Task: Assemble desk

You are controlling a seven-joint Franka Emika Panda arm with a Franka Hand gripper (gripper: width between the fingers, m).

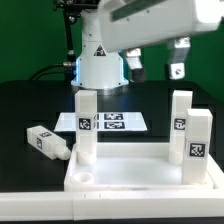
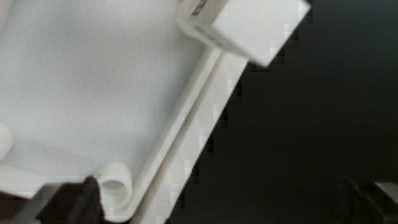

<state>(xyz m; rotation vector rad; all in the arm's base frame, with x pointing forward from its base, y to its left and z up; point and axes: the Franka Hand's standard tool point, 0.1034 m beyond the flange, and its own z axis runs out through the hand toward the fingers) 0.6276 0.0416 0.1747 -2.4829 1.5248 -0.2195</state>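
The white desk panel (image 1: 135,172) lies at the front with its rim up. Three tagged legs stand upright in it: one at the exterior view's left (image 1: 86,125) and two at the right (image 1: 181,120) (image 1: 198,142). A fourth leg (image 1: 46,142) lies loose on the table left of the panel. My gripper (image 1: 178,62) hangs high above the right-hand legs, apart from them, open and empty. The wrist view looks down on the panel's rim (image 2: 192,110) and a leg top (image 2: 249,28); my gripper (image 2: 222,212) shows only as dark fingertips (image 2: 63,205) at the corners.
The marker board (image 1: 112,122) lies flat behind the panel, in front of the robot base (image 1: 100,68). The table is black, with a green backdrop behind. A small round white socket (image 2: 111,190) shows by the panel rim.
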